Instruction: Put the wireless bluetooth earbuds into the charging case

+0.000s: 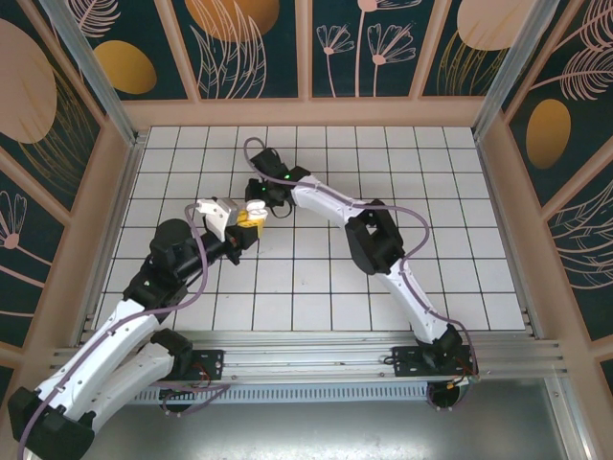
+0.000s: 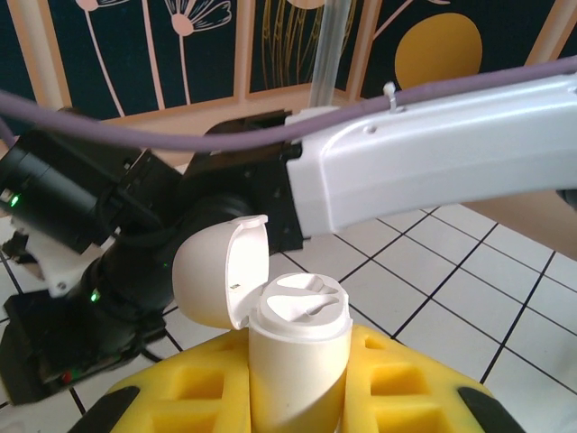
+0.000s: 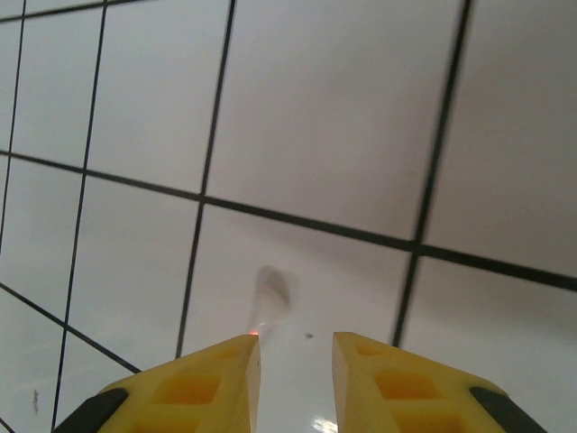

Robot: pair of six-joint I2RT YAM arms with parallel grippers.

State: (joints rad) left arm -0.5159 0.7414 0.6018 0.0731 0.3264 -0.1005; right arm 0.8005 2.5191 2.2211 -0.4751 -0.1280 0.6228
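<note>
- The white tiled table [image 1: 316, 278] spans the workspace, and both arms meet over its middle-left part
- My right arm [image 2: 433, 153] reaches across from the right, its wrist just beyond the case in the left wrist view
- The left gripper [image 2: 297, 383] is pressed onto the white charging case [image 2: 297, 356], a yellow finger on either side, holding it upright and off the table
- The right gripper [image 3: 296, 361] hangs over bare tile with its fingers slightly parted and nothing between them
- The case's lid [image 2: 212, 275] is swung open on its hinge, tipped back to the left
- In the case's top I make out two moulded white shapes lying side by side, which I take for the white earbuds [image 2: 302, 296] sitting in their wells; I can't tell whether they are fully down
- My read: this pair looks inserted, so for this case what's left is a seating check and closing the lid
</note>
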